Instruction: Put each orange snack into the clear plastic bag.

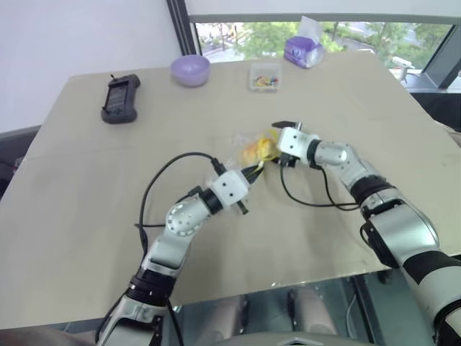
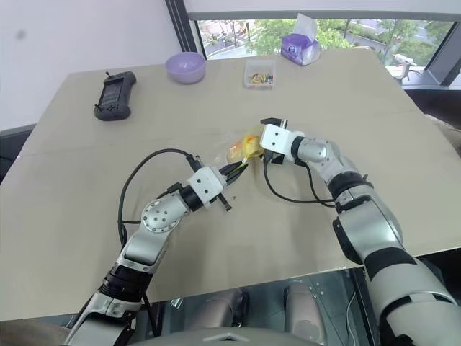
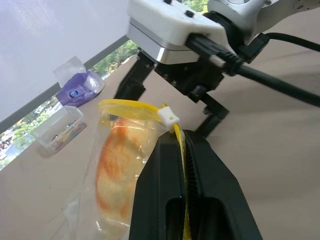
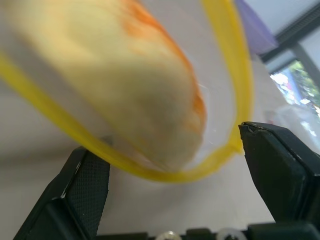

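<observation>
Nearest the camera, the left gripper (image 1: 253, 170) is clamped on the yellow seal strip of the clear plastic bag (image 3: 115, 165), holding its mouth up off the table (image 1: 86, 216), probably so it stays open. One orange snack (image 3: 117, 175) sits inside the bag. To the right, the right gripper (image 4: 175, 170) stands wide open, gripping nothing, its fingers either side of the bag's mouth. Bare tabletop surrounds the bag; the small clear box (image 1: 264, 76) lies well apart.

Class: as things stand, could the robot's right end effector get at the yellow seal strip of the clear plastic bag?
Probably yes. The right end effector is open, with the clear plastic bag's yellow seal strip between its fingers, nothing in between.
</observation>
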Tool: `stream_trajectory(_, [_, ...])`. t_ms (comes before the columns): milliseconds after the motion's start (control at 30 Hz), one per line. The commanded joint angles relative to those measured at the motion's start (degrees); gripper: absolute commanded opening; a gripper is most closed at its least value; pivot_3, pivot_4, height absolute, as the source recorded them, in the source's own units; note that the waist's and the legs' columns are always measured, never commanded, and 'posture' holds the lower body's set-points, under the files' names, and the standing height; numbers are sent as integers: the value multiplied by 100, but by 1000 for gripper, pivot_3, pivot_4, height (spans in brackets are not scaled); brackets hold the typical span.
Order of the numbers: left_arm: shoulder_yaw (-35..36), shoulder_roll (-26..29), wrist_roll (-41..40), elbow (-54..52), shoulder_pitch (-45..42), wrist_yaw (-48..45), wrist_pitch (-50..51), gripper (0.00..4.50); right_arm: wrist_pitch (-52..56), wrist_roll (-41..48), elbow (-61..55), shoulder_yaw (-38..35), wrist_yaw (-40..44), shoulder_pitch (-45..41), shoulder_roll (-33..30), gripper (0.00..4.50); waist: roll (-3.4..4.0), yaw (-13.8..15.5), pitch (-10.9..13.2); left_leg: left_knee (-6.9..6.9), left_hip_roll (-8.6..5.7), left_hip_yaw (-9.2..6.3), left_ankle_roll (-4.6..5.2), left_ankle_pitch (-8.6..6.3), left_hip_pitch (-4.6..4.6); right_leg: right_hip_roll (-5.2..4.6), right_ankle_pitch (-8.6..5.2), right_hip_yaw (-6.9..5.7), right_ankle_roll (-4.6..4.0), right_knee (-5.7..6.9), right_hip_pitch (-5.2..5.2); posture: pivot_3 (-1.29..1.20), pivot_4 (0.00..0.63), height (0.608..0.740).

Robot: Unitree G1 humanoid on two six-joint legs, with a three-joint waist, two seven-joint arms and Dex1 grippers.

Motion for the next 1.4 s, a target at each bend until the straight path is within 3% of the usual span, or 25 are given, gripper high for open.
stream_trajectory(33, [5,-10,-21,-190,25,44,-47,0,41,37,186,-204,-393,-304,-22,4390,0,-4,0,0,0,1,0,0,0,0,0,1,0,0,0,0,150,736])
stream_trajectory(267, [-8,-17,-16,-204,48,47,-40,0,-51,-40,330,-148,-412,-396,-23,4390,1,-16,0,0,0,1,0,0,0,0,0,2,0,0,0,0,150,736])
stream_trajectory(567, [-16,-15,-22,-185,16,18,-44,0,-501,-1322,344,834,-1118,-566,-105,4390,1,-73,-1,0,0,2,0,0,0,0,0,3,0,2,-2,0,150,736])
stream_trajectory(600, [-17,-18,-23,-187,13,19,-39,0,-491,-1371,370,864,-1167,-584,-108,4006,1,-87,-1,1,0,2,0,0,0,0,0,3,0,3,-2,0,150,736])
stream_trajectory(633, [-20,-20,-22,-195,15,20,-36,0,-470,-1403,400,879,-1213,-598,-109,4006,1,-95,-1,1,0,2,0,0,0,0,0,3,0,2,-1,0,150,736])
stream_trajectory(767, [-16,-22,-20,-226,39,30,-20,0,-435,-1470,484,883,-1310,-594,-113,2427,1,-121,-1,1,0,1,0,0,0,1,0,3,0,2,-1,0,150,736])
stream_trajectory(933, [-10,-27,-16,-239,57,47,-3,0,-451,-1556,519,876,-1368,-568,-124,31,1,-150,-1,0,0,2,0,0,1,1,0,4,0,2,-1,0,150,736])
stream_trajectory(1200, [62,17,-18,-239,1,41,-15,0,-557,-1624,490,841,-1323,-607,-400,31,1,-144,-1,0,0,3,0,0,1,2,0,6,0,3,-2,0,150,736])
stream_trajectory(1400, [707,18,-835,-593,-515,35,769,0,-932,-851,286,347,346,-782,-1183,31,1,-143,-1,3,0,3,0,0,-2,0,0,5,0,1,-1,0,150,736])
